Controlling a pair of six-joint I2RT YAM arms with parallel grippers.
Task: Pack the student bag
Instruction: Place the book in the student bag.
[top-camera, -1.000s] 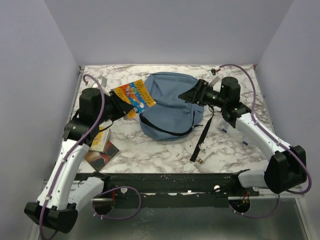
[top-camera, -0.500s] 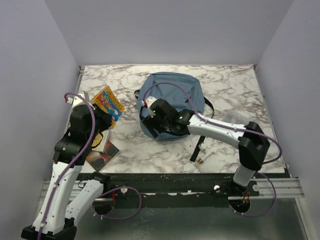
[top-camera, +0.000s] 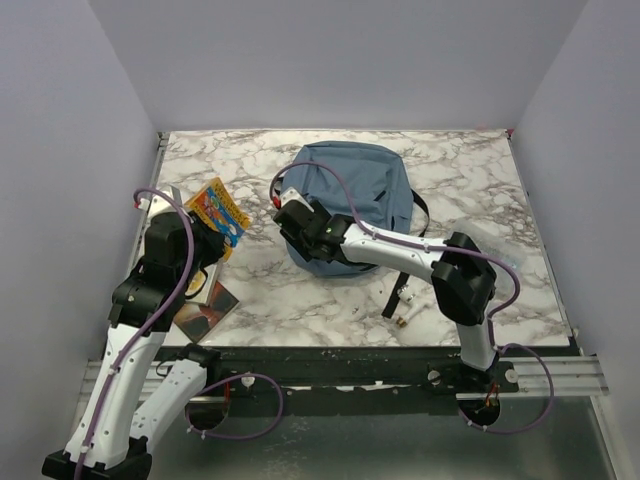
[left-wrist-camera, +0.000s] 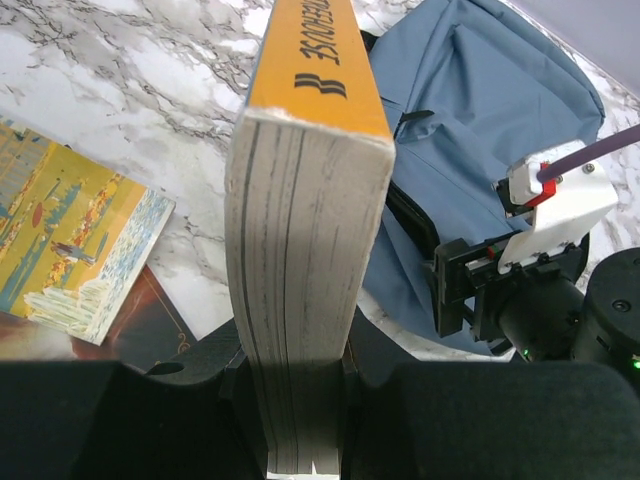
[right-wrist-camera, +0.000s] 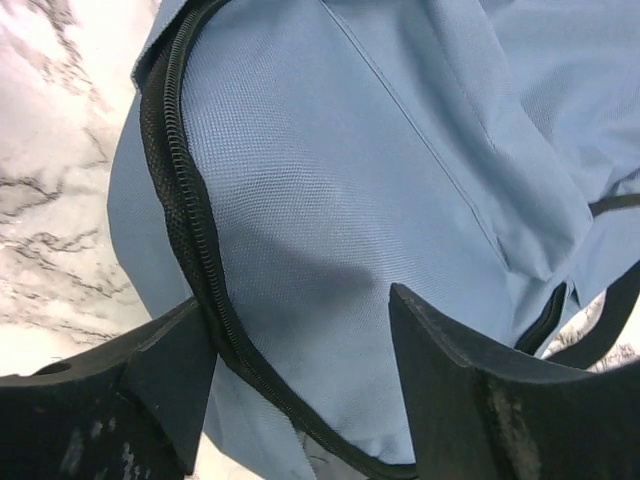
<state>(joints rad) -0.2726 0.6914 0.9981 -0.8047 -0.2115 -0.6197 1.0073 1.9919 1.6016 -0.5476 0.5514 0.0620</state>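
The dusty-blue student bag (top-camera: 355, 195) lies at the middle of the marble table. My right gripper (top-camera: 292, 222) reaches across to the bag's near-left edge. In the right wrist view it (right-wrist-camera: 300, 370) is open, with blue fabric (right-wrist-camera: 330, 200) between its fingers and the black zipper (right-wrist-camera: 185, 230) running by the left finger. My left gripper (top-camera: 210, 235) is shut on a thick yellow-covered book (top-camera: 218, 205), held up left of the bag. In the left wrist view the book (left-wrist-camera: 305, 250) stands on edge between the jaws, pages toward the camera, with the bag (left-wrist-camera: 480, 110) beyond it.
Two more books lie under my left arm: a yellow illustrated one (left-wrist-camera: 70, 235) on a dark brown one (top-camera: 205, 308). A black webbing strap (top-camera: 408, 265) trails from the bag toward the front edge, with small items (top-camera: 402, 318) by its end. The right wrist (left-wrist-camera: 555, 205) is close to the held book.
The right arm moved down from above the bag to its near-left edge. The left arm drew back to the left with the book and is now moving slowly.
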